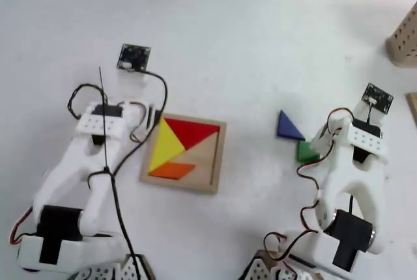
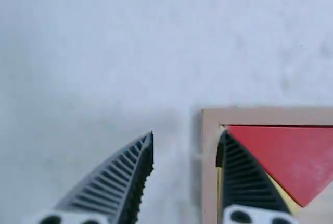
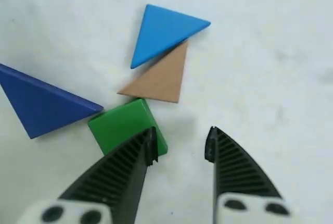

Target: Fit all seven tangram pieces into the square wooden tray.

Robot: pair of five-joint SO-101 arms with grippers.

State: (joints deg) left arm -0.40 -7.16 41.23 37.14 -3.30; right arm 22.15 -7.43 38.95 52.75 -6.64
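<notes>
Fitting so far: three pieces lie in the tray (image 1: 207, 163) at the middle of the high view: a red triangle (image 1: 192, 131), a yellow triangle (image 1: 164, 146) and an orange piece (image 1: 172, 170). The tray's lower right part is bare wood.
Loose pieces: a dark blue triangle (image 1: 287, 126), a green square (image 1: 306, 151), a light blue triangle (image 3: 164, 34) and a tan triangle (image 3: 158, 78) sit close together on the worktop (image 1: 247, 45), right of the tray.
Right hand: the right hand (image 3: 181, 135) is spread and pinches nothing. One finger is over a corner of the green square and the other over bare worktop.
Left hand: the left hand (image 2: 187, 135) is also spread and empty. It straddles the tray's upper left corner, with one finger above the red triangle.
Step in hand: probably the pick of the green square.
How to do it well: I think the right hand should shift sideways until both fingers frame the square's flat sides, then lower and close.
Risk: the square touches the dark blue triangle and sits very near the tan one, so a finger that comes down off-centre may push these neighbours.
</notes>
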